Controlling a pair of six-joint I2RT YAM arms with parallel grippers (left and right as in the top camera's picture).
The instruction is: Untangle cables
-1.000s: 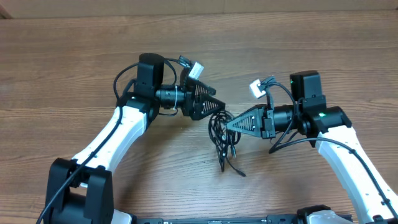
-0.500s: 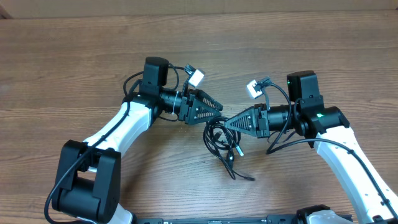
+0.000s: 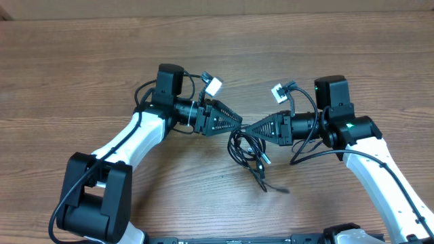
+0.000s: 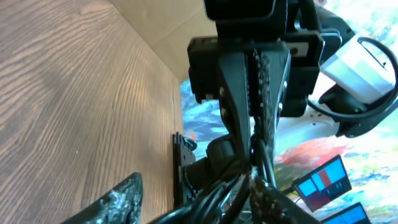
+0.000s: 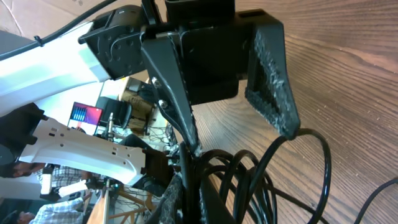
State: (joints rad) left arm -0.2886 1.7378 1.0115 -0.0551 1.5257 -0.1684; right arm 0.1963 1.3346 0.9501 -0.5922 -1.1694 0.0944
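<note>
Right tool (image 3: 251,128): pressed together, pinching strands at the top edge of the cables (image 3: 245,150). Its own wrist view shows several black loops gathered right at the closed tips. Judged purpose: an anchor, giving the bundle one fixed point to be pulled against.

Left tool (image 3: 237,124): faces the bundle from the opposite side, tip almost nose to nose with the right tool, just above the bundle. Fingers apart, though not wide. From the right wrist, one textured finger (image 5: 273,81) stands to one side of the strands with a loop running just under its tip; touching or not, cannot tell. From the left wrist, strands pass through the gap between the two fingers. Nothing pinched there yet. Judged: lining up a second hold close beside the first.

Cables: compact tangle of thin black loops hanging from the pinch, between the two arms, over the wooden surface (image 3: 81,74).
- Loose tail (image 3: 271,184) trails out of the bundle's near side; its end is blurred.
- Small plug end (image 3: 263,160) shows on the side of the bundle toward the right arm.
- Whether the lower loops rest on the wood or hang free: cannot tell from above.

Task state, judged: early. Bundle knotted, no cord separated out.

Next move, judged: the left fingers must close on a strand other than those already held. Otherwise both tools drag the same loop and the tangle tightens.
</note>
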